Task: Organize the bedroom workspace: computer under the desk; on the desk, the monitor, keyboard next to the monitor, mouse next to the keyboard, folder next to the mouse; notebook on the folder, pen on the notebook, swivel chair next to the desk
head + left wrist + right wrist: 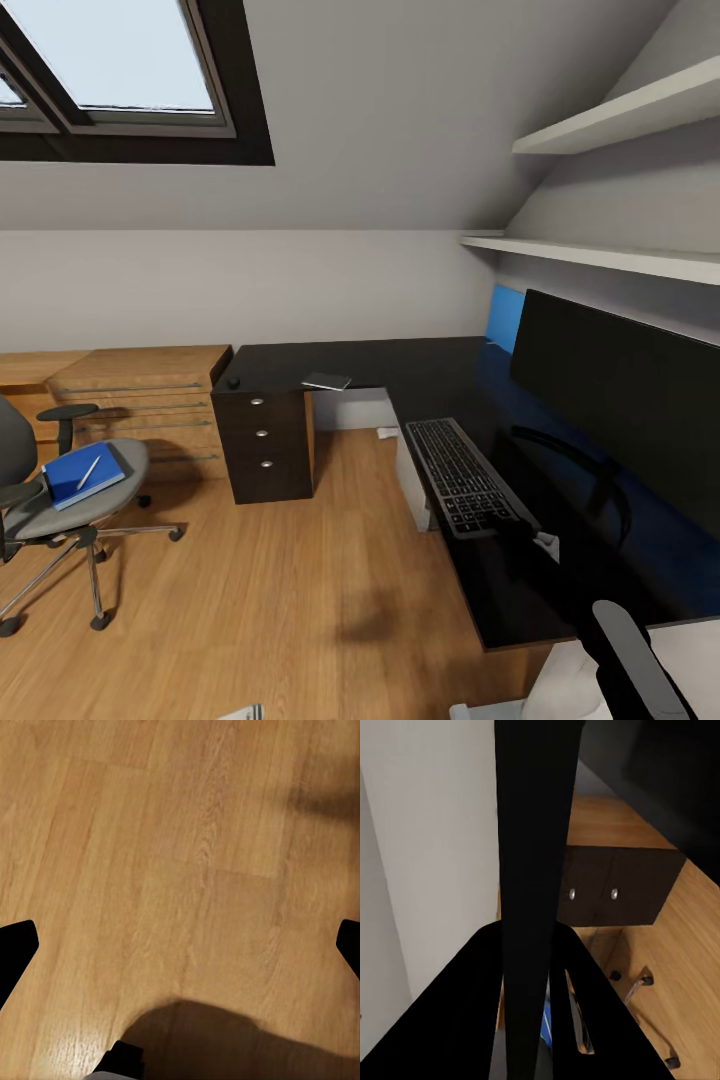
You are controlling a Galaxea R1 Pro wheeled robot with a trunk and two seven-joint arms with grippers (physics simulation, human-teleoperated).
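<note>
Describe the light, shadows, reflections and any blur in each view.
Head view: daylight from the skylight, the glossy desk mirrors the blue back panel, a soft shadow lies on the floor. Left wrist view: a dark shadow and faint sheen on the planks. Right wrist view: a black blurred bar blocks the middle.

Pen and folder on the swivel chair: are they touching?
Touching. The head view shows the pen lying diagonally across the blue cover of the folder, which rests flat on the seat of the swivel chair.

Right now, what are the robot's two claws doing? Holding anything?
Left gripper: open, holding nothing, above bare wood floor.
Right gripper: cannot be told; its dark fingers blur together.
</note>
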